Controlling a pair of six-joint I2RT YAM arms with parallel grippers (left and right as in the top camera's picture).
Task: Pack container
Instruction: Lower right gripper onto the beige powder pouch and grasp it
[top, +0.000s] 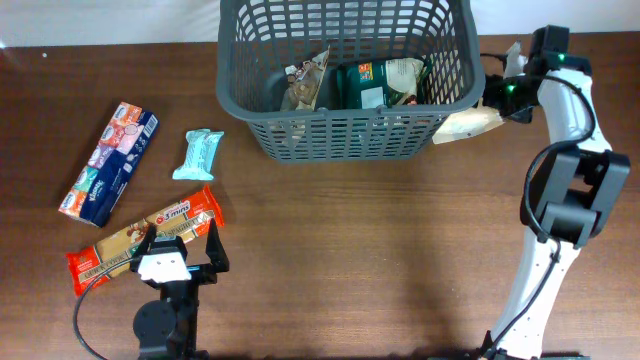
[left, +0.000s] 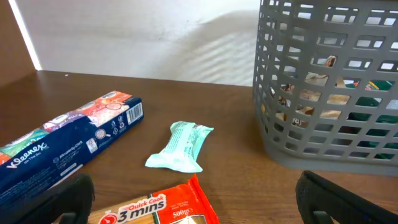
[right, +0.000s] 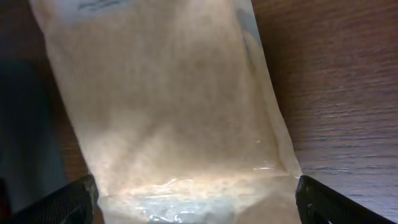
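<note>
The dark grey lattice basket (top: 345, 130) stands at the back centre and holds a green-and-white pack (top: 378, 84) and a brownish pack (top: 305, 85). It also shows in the left wrist view (left: 323, 93). My left gripper (top: 182, 243) (left: 193, 198) is open, well above the end of a red "3 mins" pasta pack (top: 140, 240) (left: 158, 208). My right gripper (top: 497, 95) (right: 196, 199) is open beside the basket's right wall. A beige translucent bag (top: 465, 125) (right: 168, 112) lies on the table between its fingers.
A blue Kleenex pack (top: 110, 162) (left: 62, 146) lies at the left. A pale teal bar wrapper (top: 198, 154) (left: 180, 146) lies between it and the basket. The white wall runs along the table's far edge.
</note>
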